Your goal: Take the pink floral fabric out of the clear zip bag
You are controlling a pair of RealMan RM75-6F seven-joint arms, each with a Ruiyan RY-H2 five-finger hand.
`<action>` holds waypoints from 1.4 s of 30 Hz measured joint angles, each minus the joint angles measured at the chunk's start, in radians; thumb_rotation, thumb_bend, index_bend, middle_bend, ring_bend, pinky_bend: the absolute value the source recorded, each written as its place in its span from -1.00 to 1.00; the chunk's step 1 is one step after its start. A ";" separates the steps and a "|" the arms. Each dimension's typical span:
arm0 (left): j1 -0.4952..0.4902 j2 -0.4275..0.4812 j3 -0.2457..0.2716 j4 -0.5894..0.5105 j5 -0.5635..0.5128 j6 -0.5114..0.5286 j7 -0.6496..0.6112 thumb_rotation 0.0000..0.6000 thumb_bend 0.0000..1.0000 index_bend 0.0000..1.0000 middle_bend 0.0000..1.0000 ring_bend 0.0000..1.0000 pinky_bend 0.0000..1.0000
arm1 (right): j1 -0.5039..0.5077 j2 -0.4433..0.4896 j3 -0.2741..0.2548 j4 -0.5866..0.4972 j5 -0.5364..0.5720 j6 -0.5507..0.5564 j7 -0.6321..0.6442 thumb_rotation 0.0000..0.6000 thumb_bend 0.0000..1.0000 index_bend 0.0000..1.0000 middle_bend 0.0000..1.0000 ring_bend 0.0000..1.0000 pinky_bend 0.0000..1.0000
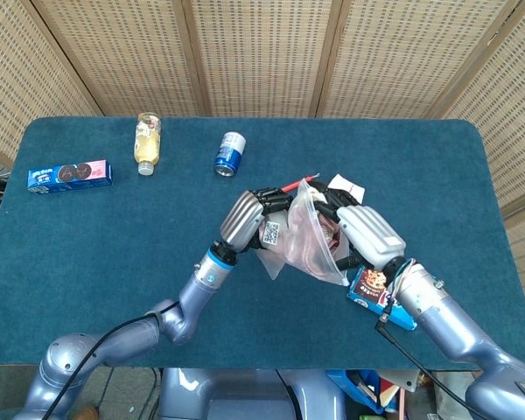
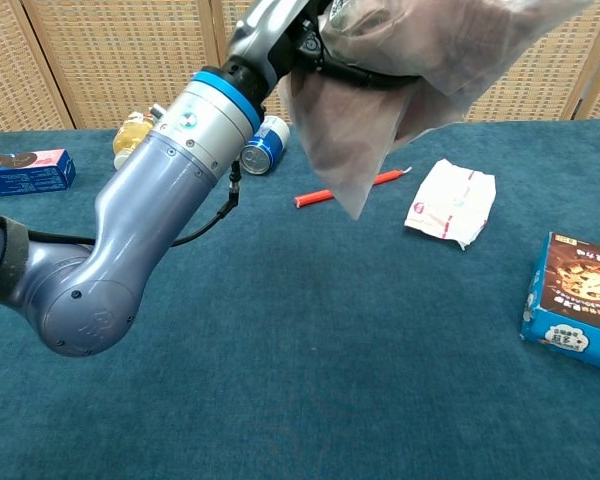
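Closest to the chest camera is the left arm [image 2: 130, 250], its grey forearm rising from about 8 o'clock toward 12 o'clock, where the left hand [image 1: 245, 219] grips one side of the clear zip bag [image 1: 304, 236]. From the head camera, that hand has its dark fingers [image 1: 269, 199] curled onto the bag's edge at roughly 9 o'clock of the bag. The right hand [image 1: 367, 234] holds the opposite side, at about 3 o'clock of the bag, fingers closed on the plastic. Between the two hands the bag is lifted clear of the blue desk [image 1: 114, 262], hanging crumpled, with the pink floral fabric [image 1: 319, 243] showing as a reddish mass inside it; how far the fabric reaches toward the bag's mouth cannot be told.

On the desk below, the chest view shows a red pen [image 2: 352, 187] at about 12 o'clock of centre, a white packet [image 2: 452, 202] just to its 3 o'clock, and a blue snack box [image 2: 577, 304] at the 4 o'clock edge. Toward 10 o'clock of the head view lie a blue cookie box [image 1: 70, 175], a tipped drink bottle [image 1: 147, 142] and a blue can [image 1: 230, 154] on its side.
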 measured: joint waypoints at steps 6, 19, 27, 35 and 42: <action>0.000 0.001 -0.001 -0.004 -0.003 0.000 0.001 1.00 -0.62 0.24 0.14 -0.05 0.11 | 0.011 -0.021 -0.008 -0.001 0.008 0.018 -0.032 1.00 -1.00 -0.42 -1.00 -1.00 -1.00; 0.004 0.000 -0.002 -0.009 -0.005 0.005 -0.001 1.00 -0.62 0.24 0.14 -0.05 0.11 | 0.022 -0.055 -0.017 -0.004 0.027 0.067 -0.080 1.00 -0.60 0.15 -1.00 -1.00 -1.00; 0.008 0.003 0.000 -0.016 -0.006 0.007 0.002 1.00 -0.62 0.24 0.14 -0.05 0.11 | 0.025 -0.066 -0.023 -0.005 0.031 0.084 -0.106 1.00 -0.18 0.43 -1.00 -1.00 -1.00; 0.015 0.007 0.005 -0.020 -0.004 0.010 0.000 1.00 -0.62 0.24 0.14 -0.05 0.11 | 0.026 -0.073 -0.030 -0.006 0.032 0.097 -0.130 1.00 0.23 0.52 -1.00 -1.00 -1.00; 0.023 0.016 0.012 -0.025 -0.003 0.007 0.002 1.00 -0.62 0.24 0.13 -0.07 0.11 | 0.018 -0.081 -0.028 -0.009 0.017 0.116 -0.131 1.00 0.31 0.57 -1.00 -1.00 -1.00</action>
